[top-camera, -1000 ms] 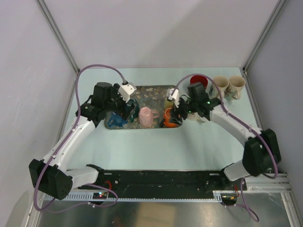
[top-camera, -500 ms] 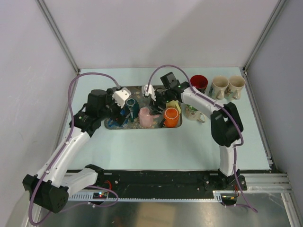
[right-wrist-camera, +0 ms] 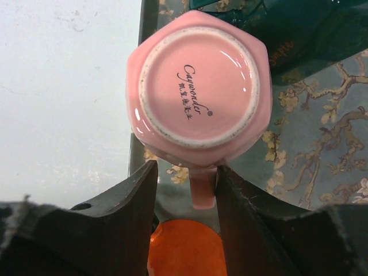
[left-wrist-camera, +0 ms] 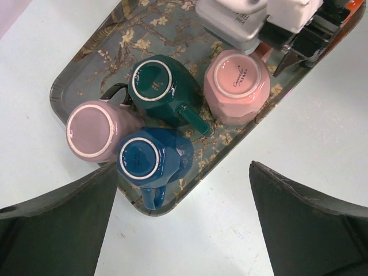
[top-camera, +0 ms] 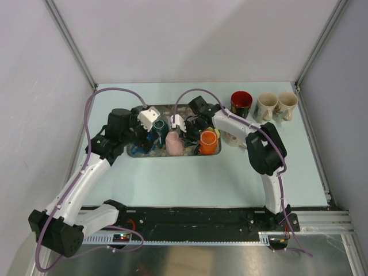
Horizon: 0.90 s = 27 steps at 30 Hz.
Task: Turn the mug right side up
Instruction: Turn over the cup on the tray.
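Note:
A pink mug [right-wrist-camera: 198, 86] stands upside down, base up, on the floral tray [right-wrist-camera: 322, 155]; it also shows in the top view [top-camera: 174, 144] and the left wrist view [left-wrist-camera: 237, 80]. My right gripper [right-wrist-camera: 187, 167] is open, lowered over the mug, with its fingers either side of the mug's handle [right-wrist-camera: 201, 187]. It sits at the tray's middle in the top view [top-camera: 179, 127]. My left gripper [left-wrist-camera: 184, 167] is wide open and empty, high above the tray's near left edge [top-camera: 148, 133].
The tray also holds an upside-down dark green mug [left-wrist-camera: 155, 80], a blue one [left-wrist-camera: 141, 158], a lilac one [left-wrist-camera: 90, 131] and an upside-down orange mug [top-camera: 208, 141]. A red mug [top-camera: 241, 102] and two cream mugs [top-camera: 267, 105] stand at the back right.
My right arm has swung left from the orange mug across the tray and come down over the pink mug. My left arm has shifted only slightly.

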{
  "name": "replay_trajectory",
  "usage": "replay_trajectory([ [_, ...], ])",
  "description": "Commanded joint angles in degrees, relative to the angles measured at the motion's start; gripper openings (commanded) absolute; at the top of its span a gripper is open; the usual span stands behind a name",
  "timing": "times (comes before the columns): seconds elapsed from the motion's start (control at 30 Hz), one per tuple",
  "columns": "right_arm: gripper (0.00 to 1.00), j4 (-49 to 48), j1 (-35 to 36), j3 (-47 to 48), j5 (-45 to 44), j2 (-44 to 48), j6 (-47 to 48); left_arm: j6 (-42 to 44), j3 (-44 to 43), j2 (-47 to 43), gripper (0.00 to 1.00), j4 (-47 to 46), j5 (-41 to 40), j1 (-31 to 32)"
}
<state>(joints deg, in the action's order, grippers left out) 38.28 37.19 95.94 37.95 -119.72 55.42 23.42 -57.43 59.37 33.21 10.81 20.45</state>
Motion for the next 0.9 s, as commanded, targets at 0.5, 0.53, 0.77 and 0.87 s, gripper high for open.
replay_trajectory([
  [0.5,0.02,-6.98,0.14,-1.64,-0.43,-1.52,-9.04,1.23,-2.24,3.09,0.96,-0.66,3.06,-0.28],
  [0.53,0.01,-5.97,-0.33,-0.76,0.10,-1.02,-9.46,1.78,-2.11,2.71,0.95,-0.72,2.94,-0.30],
  [0.77,0.00,3.82,-3.63,6.18,7.91,3.33,-11.36,10.04,2.45,-2.61,0.95,-4.89,5.05,-0.32],
  [0.87,0.00,7.61,-5.68,11.14,13.39,3.89,-15.61,15.41,5.34,-5.50,0.96,-8.46,6.50,-0.19],
])
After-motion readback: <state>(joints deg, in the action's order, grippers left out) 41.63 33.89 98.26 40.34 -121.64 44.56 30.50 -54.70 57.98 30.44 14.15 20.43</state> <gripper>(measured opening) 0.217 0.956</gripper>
